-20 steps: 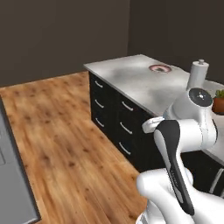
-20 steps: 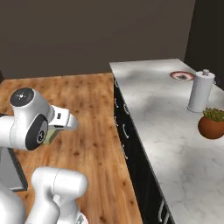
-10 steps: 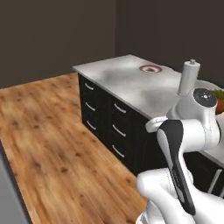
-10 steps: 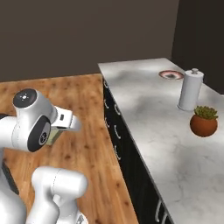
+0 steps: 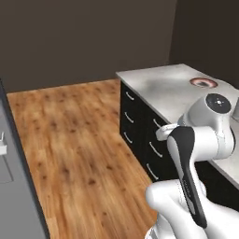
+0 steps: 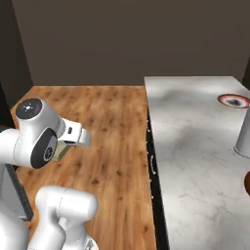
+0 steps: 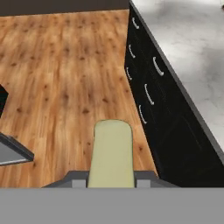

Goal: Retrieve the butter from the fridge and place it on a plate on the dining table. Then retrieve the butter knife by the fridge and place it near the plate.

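Observation:
In the hand view the butter [image 7: 111, 153], a pale yellow stick, juts forward from between my gripper's [image 7: 110, 180] fingers, which are shut on it above the wooden floor. From the right base view the gripper [image 6: 62, 149] hangs under the white wrist with the butter [image 6: 58, 153] in it, left of the dining table [image 6: 195, 146]. The plate [image 6: 234, 101] with its red-orange rim lies at the far end of the marble top, well away from the gripper; the plate [image 5: 204, 82] also shows past my arm. The grey fridge [image 5: 16, 186] edge stands at the left. The butter knife is out of view.
The table's dark base [image 7: 153, 87] has drawers with pale handles facing the wooden floor [image 5: 74, 140]. A white cylinder [image 6: 242, 134] and a brown pot [image 6: 247, 184] stand on the marble at the right. A grey panel corner [image 7: 13, 153] lies low on the left.
The whole scene has shifted in both base views, so the base has moved relative to the table. The gripper has stayed shut on the butter throughout.

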You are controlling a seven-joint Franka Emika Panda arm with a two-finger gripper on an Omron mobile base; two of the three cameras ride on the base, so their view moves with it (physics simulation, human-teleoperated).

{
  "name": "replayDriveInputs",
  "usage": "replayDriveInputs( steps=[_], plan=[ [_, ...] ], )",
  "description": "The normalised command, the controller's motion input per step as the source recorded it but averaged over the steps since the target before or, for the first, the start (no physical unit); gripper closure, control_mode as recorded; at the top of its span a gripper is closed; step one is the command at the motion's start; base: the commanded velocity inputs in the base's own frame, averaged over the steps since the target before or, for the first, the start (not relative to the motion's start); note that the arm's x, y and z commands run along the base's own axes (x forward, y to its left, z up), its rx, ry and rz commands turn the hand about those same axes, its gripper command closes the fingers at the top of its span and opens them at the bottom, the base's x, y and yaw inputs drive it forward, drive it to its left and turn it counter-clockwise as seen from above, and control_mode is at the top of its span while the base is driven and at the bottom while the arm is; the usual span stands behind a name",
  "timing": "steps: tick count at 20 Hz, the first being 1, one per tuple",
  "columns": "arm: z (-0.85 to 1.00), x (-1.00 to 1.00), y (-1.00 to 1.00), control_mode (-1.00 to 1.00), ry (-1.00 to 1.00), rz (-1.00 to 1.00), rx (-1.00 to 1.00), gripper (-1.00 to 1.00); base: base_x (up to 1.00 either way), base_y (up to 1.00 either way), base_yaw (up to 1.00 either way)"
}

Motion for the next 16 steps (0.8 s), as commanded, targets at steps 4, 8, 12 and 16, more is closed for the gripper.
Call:
replayDriveInputs(
  steps=[4, 8, 12, 16],
  plan=[
    [0.0, 0.0, 0.0, 1.0, 0.0, 0.0, 0.0, 1.0, 0.36, -0.43, 0.33],
    [0.0, 0.0, 0.0, 1.0, 0.0, 0.0, 0.0, 1.0, 0.31, 0.0, 0.02],
    [0.0, 0.0, 0.0, 1.0, 0.0, 0.0, 0.0, 1.0, 0.88, 0.0, -0.01],
    [0.0, 0.0, 0.0, 1.0, 0.0, 0.0, 0.0, 1.0, 1.0, 0.0, 0.0]
  ],
)
